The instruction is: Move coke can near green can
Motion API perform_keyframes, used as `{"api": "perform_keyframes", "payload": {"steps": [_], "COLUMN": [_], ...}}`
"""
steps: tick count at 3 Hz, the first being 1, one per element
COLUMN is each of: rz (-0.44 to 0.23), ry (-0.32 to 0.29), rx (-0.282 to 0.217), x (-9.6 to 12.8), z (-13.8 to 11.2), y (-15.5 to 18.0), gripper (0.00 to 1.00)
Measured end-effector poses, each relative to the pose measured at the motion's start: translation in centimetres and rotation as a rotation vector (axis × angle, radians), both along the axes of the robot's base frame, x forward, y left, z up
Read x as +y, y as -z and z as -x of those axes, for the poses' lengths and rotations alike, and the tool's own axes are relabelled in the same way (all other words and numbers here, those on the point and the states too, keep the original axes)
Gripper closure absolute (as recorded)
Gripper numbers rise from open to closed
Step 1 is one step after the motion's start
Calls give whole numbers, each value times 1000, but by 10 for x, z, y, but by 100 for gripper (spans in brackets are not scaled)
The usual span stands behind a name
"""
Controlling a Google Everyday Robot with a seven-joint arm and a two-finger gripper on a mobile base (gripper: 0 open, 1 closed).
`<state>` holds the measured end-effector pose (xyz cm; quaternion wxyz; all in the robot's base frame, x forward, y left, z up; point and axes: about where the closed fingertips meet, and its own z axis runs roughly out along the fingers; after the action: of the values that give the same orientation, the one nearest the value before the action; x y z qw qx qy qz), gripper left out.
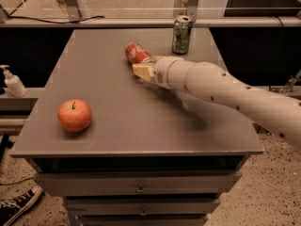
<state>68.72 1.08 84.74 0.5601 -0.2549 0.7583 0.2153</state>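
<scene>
The coke can (138,53) lies tilted above the table (141,131) in the upper middle of the frame, with the gripper (142,66) closed on its near end and the arm (225,86) reaching in from the right edge. The green can (181,34) stands upright behind and to the right of it, near the table's far edge and apart from it. An apple (74,115) sits on the table at the lower left, well apart from both cans, and a pump bottle (13,83) stands off the table at the left edge of the frame.
</scene>
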Motion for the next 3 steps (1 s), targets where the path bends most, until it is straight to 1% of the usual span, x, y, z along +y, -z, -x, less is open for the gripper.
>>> {"api": "perform_keyframes", "payload": {"steps": [1, 2, 3], "rz": [38, 80, 107], "ry": [56, 109, 165], "rx": [6, 30, 62], "x": [-56, -103, -142], "z": [12, 23, 28], "y": [-6, -5, 2], "gripper": [100, 100, 100]}}
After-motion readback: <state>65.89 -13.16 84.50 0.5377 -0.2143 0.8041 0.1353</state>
